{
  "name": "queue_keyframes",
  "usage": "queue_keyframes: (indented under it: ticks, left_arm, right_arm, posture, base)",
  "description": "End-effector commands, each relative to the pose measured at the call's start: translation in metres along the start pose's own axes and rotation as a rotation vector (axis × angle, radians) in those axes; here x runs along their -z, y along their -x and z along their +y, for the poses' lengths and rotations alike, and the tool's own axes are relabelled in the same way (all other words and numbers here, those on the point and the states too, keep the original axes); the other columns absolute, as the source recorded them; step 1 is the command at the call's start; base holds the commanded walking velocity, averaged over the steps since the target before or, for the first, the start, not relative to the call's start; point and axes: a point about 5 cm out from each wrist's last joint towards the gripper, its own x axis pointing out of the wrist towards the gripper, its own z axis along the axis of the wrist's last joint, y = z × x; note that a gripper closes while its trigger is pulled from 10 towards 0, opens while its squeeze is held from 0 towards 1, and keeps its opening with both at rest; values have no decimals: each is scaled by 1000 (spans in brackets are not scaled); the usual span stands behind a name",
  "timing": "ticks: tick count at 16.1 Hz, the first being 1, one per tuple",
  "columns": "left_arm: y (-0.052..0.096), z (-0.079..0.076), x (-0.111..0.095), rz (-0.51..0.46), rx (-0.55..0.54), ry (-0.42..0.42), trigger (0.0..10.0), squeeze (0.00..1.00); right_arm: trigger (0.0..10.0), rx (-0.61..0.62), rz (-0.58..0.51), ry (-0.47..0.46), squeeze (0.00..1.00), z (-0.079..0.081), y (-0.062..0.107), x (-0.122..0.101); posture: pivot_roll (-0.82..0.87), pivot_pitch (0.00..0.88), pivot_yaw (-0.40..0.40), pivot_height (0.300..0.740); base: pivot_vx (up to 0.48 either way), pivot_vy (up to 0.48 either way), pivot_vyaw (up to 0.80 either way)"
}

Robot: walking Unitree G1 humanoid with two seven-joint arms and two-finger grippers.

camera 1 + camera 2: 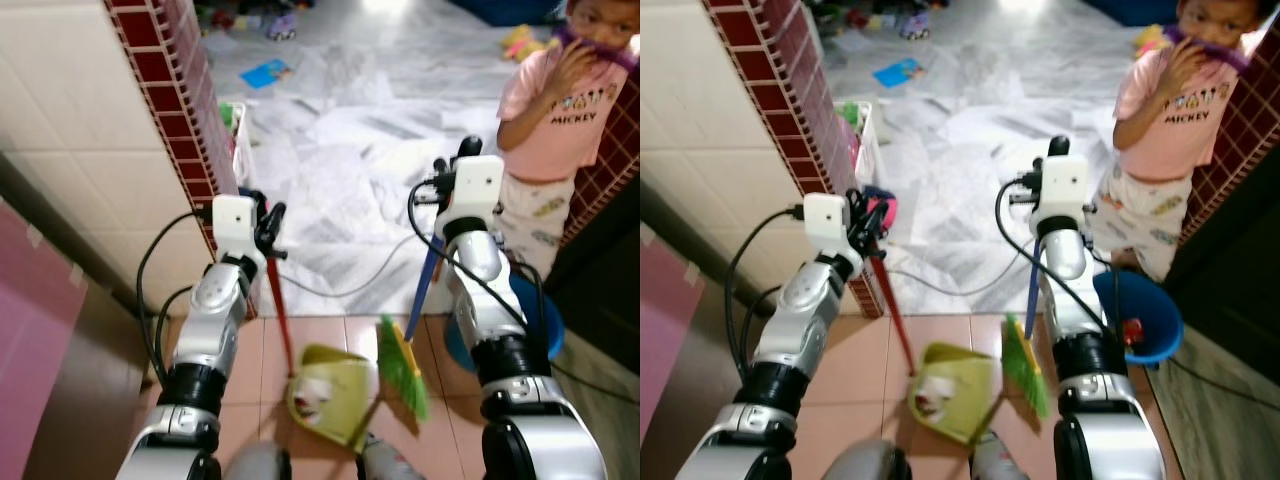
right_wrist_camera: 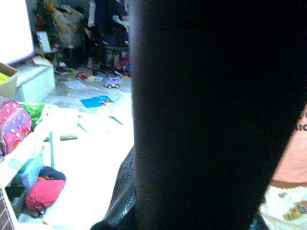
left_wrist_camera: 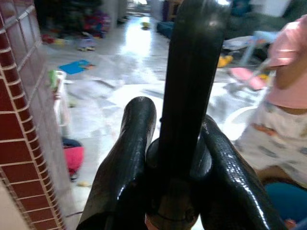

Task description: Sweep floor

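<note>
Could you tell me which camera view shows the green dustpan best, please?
The left eye view: the dustpan lies whole on the tiled floor, white scrap inside, beside the broom. The right eye view shows it too, more blurred. The left wrist view gives its dark handle top between the left gripper fingers.

person's head (image 1: 600,20) cropped, dustpan contents (image 1: 312,392) blurred
</note>
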Motion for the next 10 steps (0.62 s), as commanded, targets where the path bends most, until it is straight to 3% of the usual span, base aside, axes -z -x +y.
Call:
queue_keyframes:
  ticks: [1, 5, 10]
  left_arm:
    - [0, 1, -7, -32, 0, 30, 10000, 0]
    - [0, 0, -10, -45, 1, 26, 10000, 0]
    - [-1, -6, -19, -81, 51, 23, 10000, 0]
  right_arm:
    - [10000, -13, -31, -1, 0, 6, -5, -9]
    - [10000, -11, -29, 0, 0, 6, -5, -9]
    - [10000, -9, -27, 3, 0, 5, -6, -8]
  posture:
    - [-41, 6, 26, 740]
    - [-40, 8, 25, 740]
    - [-40, 8, 25, 740]
  base:
    - [0, 0, -800]
    - [0, 0, -800]
    - [0, 0, 0]
